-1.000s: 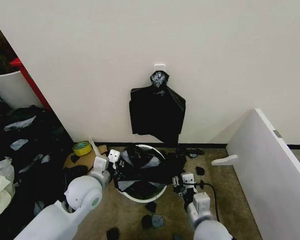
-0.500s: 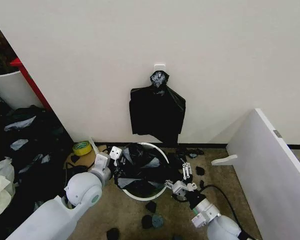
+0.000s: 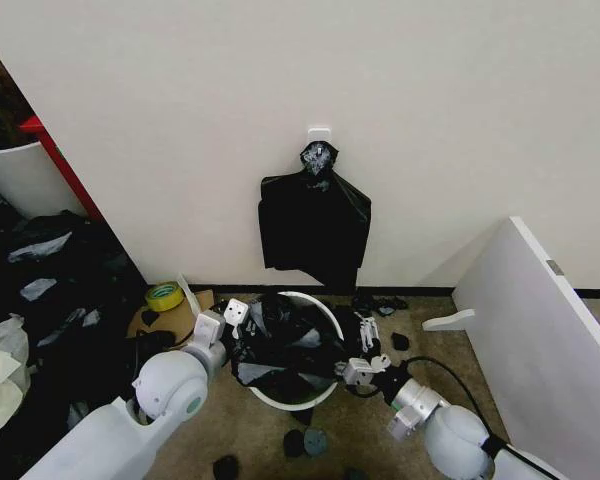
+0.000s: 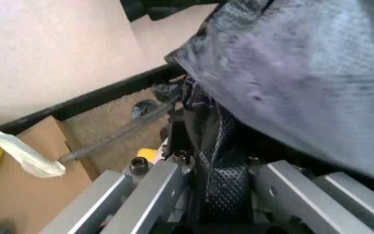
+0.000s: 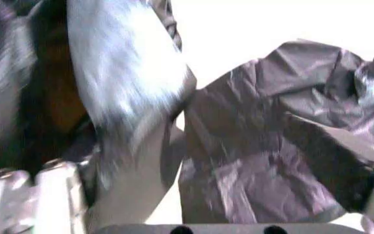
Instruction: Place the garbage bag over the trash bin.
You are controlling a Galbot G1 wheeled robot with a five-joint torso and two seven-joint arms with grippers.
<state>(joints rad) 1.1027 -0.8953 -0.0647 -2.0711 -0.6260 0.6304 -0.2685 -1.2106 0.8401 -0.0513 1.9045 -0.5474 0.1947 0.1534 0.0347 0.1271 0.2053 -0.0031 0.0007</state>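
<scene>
I see the trash bin standing on the carpet floor just in front of the wall, its white rim showing at the back and front. The garbage bag lies bunched in and over the bin's mouth, with folds spilling over the rim toward my right. My left end effector sits at the bin's left edge; in the left wrist view its textured fingers are closed on a fold of the bag. My right end effector is at the bin's right edge, against the bag; the right wrist view shows crinkled black plastic close up, and that end effector is wide open, without hold of the bag. A bunch of black bags hangs from a hook on the wall above the bin. A yellow tape roll lies on the floor to the left.
</scene>
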